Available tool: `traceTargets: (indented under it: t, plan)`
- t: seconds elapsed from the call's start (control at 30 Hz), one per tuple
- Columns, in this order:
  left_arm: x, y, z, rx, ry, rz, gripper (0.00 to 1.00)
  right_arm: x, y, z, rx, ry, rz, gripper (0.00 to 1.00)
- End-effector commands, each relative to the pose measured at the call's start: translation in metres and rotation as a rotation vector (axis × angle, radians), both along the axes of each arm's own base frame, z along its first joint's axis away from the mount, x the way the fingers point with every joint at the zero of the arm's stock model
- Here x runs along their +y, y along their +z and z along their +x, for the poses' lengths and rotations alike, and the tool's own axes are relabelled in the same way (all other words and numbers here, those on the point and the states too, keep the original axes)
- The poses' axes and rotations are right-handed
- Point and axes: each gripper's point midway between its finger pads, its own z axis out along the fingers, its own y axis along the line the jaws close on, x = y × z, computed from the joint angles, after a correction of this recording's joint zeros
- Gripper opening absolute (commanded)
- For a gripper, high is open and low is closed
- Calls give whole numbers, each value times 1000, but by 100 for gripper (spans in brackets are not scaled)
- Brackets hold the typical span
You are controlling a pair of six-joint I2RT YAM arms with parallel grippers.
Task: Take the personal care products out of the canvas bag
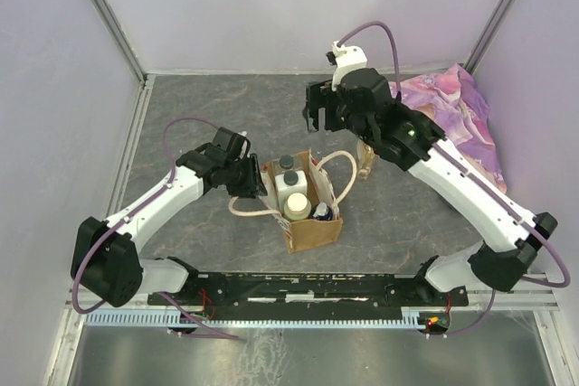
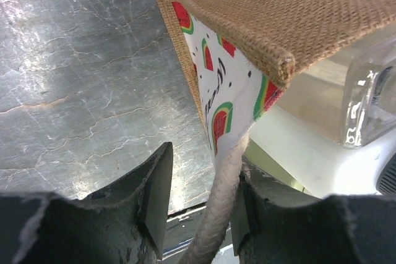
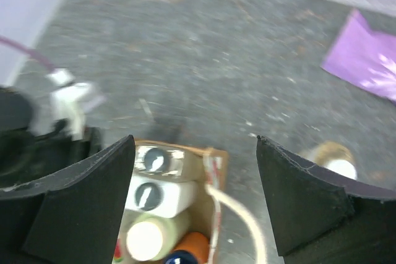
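The tan canvas bag [image 1: 308, 223] stands upright mid-table, with its watermelon panel close in the left wrist view [image 2: 219, 100]. Inside are two dark-capped bottles [image 1: 290, 171], a cream-capped round bottle [image 1: 296, 206] and an orange blue-topped bottle [image 1: 322, 212]; all show in the right wrist view [image 3: 148, 195]. A slim yellowish bottle [image 1: 365, 160] is on the table right of the bag. My left gripper [image 1: 253, 178] is at the bag's left edge, jaws apart, with the cream handle [image 2: 219, 208] between them against the right finger. My right gripper [image 1: 317, 115] is open and empty, above and behind the bag.
A purple-pink floral cloth [image 1: 457, 119] lies at the back right and shows in the right wrist view [image 3: 365, 57]. The bag's other handle loop [image 1: 344, 174] hangs toward the slim bottle. Walls close the table on three sides.
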Motion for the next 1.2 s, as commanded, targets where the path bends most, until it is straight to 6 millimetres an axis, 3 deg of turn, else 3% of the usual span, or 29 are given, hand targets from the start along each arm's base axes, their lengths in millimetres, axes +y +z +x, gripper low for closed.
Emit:
traceTargets:
  t: [0.0, 0.17, 0.33, 0.77, 0.97, 1.07, 1.17]
  plan:
    - [-7, 8, 0, -9, -1, -59, 3, 30, 14, -33, 46, 164, 29, 86]
    - [-12, 23, 5, -38, 18, -97, 3, 61, -44, -40, 198, 250, -30, 93]
    - [-14, 31, 4, -52, 23, -120, 3, 89, -84, -44, 286, 311, -12, 97]
    - [-12, 37, 4, -70, 14, -118, 3, 115, -170, -55, 411, 269, -163, 96]
    - [-12, 37, 4, -72, 9, -116, 3, 110, -188, -43, 382, 178, -236, 97]
    - [-11, 37, 4, -74, 8, -114, 3, 110, -186, -36, 362, 155, -249, 96]
    - [-11, 35, 2, -70, 7, -113, 3, 110, -178, -30, 329, 132, -251, 88]
